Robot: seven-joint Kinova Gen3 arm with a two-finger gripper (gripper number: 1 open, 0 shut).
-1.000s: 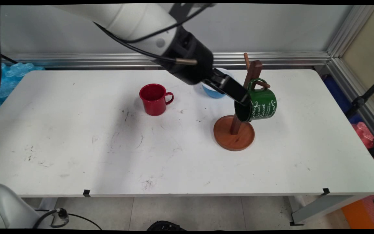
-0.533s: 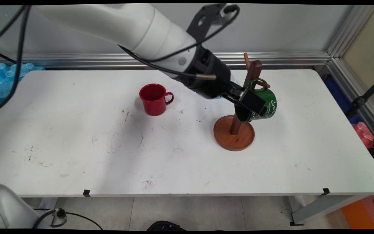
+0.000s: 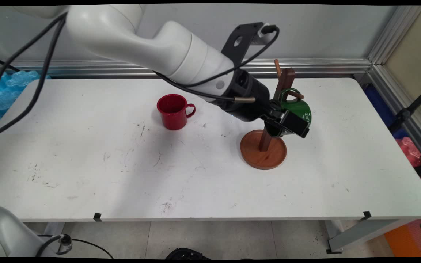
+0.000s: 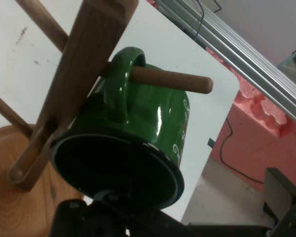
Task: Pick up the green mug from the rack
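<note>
Pinching the green mug's [image 3: 298, 109] rim, the tool [image 3: 287, 126] should lift its handle along the peg [image 4: 170, 80] without tipping the wooden stand [image 3: 263, 149].

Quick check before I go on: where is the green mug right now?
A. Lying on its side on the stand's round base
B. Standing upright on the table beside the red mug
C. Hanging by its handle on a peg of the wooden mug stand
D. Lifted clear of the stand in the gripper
C: the green mug's handle is looped over a peg of the wooden mug stand, as the hand view shows.
</note>
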